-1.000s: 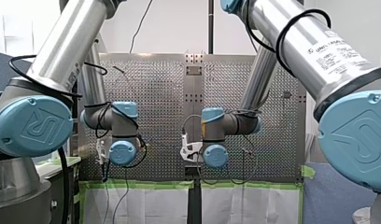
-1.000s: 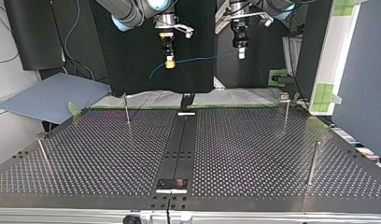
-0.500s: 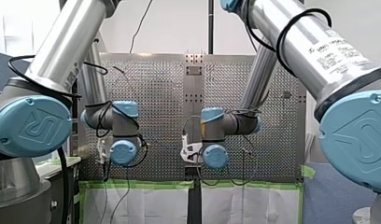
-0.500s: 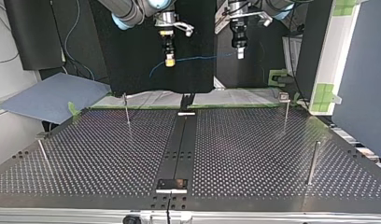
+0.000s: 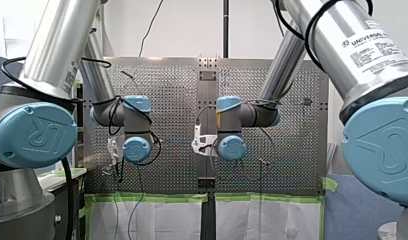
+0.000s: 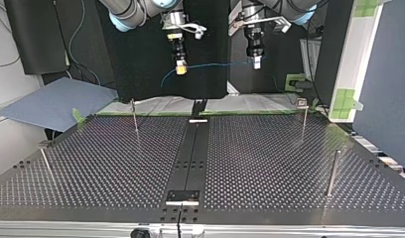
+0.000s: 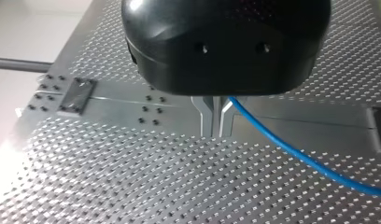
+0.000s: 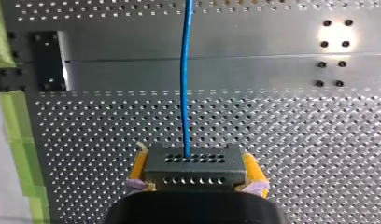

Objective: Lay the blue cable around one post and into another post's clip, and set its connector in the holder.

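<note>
Well above the table (image 6: 265,163), we hold the blue cable (image 6: 215,64) strung between us: our left gripper (image 7: 215,127) pinches the cable tight, and our right gripper (image 8: 194,158) clamps its connector (image 8: 194,169). The posts (image 6: 134,115) stand bare, so routing, clipping and seating are all left.

Readable markings appear in the front view only.

1. The silver tube of my right arm (image 5: 342,30) carries a black printed label (image 5: 374,44) reading "UNIVERSAL ROBOTS" (the finer lines beneath it are too small to read).
2. The big blue left joint cap (image 5: 34,137), on my left arm (image 5: 62,40), bears the embossed "UR" logo.
3. The big blue right joint cap (image 5: 384,145), on my right arm, bears an embossed logo of the same kind, partly cut off at the view's edge.

The top view and both wrist views show no legible text, number or sign.
</note>
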